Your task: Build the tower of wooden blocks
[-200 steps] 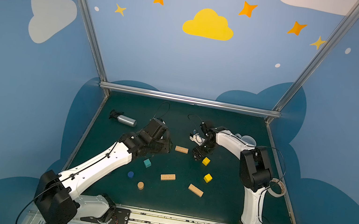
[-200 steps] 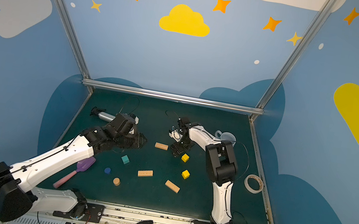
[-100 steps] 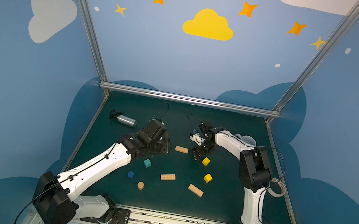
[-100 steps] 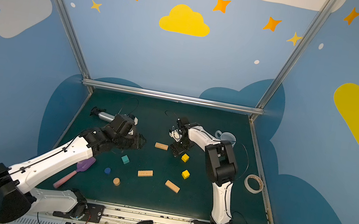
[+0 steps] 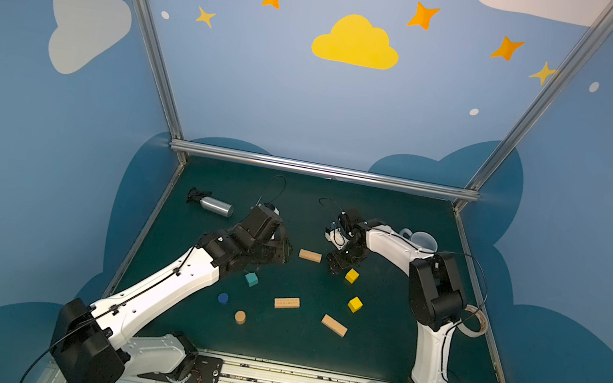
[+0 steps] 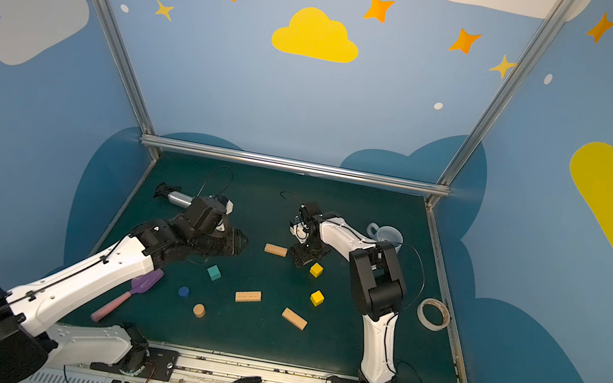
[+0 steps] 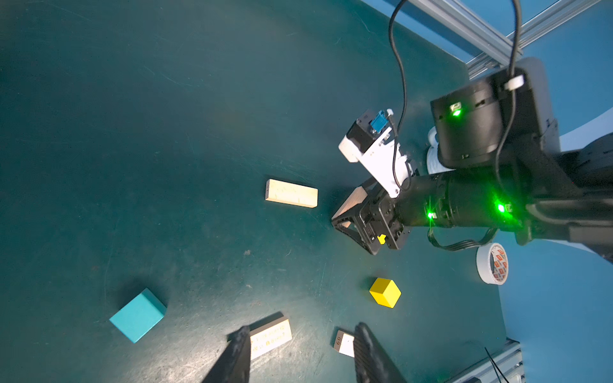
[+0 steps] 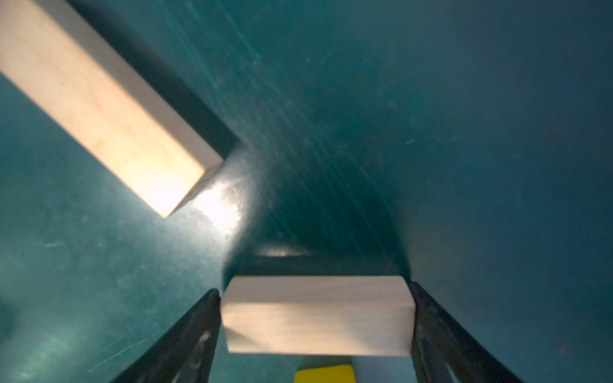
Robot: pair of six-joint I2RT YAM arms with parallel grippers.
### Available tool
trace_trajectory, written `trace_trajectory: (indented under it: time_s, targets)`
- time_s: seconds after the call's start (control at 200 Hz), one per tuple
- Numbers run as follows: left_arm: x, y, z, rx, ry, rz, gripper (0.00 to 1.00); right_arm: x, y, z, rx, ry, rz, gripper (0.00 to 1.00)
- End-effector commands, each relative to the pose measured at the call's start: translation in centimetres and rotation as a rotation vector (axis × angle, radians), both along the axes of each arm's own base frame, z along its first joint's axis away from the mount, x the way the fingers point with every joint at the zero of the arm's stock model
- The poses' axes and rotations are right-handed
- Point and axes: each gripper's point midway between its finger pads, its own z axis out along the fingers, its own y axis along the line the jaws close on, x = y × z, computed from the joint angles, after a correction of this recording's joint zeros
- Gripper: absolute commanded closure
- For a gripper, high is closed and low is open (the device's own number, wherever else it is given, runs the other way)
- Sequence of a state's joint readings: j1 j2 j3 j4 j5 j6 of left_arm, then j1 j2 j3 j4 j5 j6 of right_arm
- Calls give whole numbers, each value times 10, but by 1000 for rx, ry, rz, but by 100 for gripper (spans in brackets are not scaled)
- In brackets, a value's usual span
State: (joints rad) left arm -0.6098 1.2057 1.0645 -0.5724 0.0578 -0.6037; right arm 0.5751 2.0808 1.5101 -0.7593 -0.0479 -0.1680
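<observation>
A tan plank (image 8: pixel 318 318) pinched end to end by the right gripper (image 8: pixel 315 295)
Its fingers (image 8: pixel 199 325) press both plank ends, long axis spanning finger to finger, down at the green mat (image 5: pixel 397 216). A second tan plank (image 5: pixel 310 255) lies just beside, angled to it, between both grippers. The left gripper (image 7: pixel 302 328) hangs spread and empty. A yellow cube (image 5: pixel 351 276) sits near that second plank, past the right gripper; mat behind it is open.

The far strip of the mat (image 5: pixel 304 196) is left free between the spray bottle (image 5: pixel 216 206) and the mug (image 5: pixel 424 239). The middle is hemmed in — the right gripper (image 5: pixel 334 267), filled by a held plank (image 8: pixel 316 315), is flanked closely by a loose plank (image 5: pixel 310 255) and a yellow cube (image 5: pixel 352 276).
</observation>
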Motion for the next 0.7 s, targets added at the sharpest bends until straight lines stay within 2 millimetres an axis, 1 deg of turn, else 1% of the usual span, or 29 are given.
trace_trajectory:
  time_s: [0.0,0.295,0.476,0.621,0.696]
  targets:
    - [-2,4,1,2,-15,13,49,-37,-15,-17,-67,138,1,13]
    - [-4,8,3,2,-29,26,49,-38,-12,-16,-89,144,-31,15]
    - [-5,9,5,1,-34,23,49,-43,-9,-16,-130,162,-78,26]
    - [-7,11,6,1,-44,25,49,-46,-6,-13,-145,164,-135,27]
    - [-7,13,6,0,-48,27,49,-48,0,-11,-135,170,-167,27]
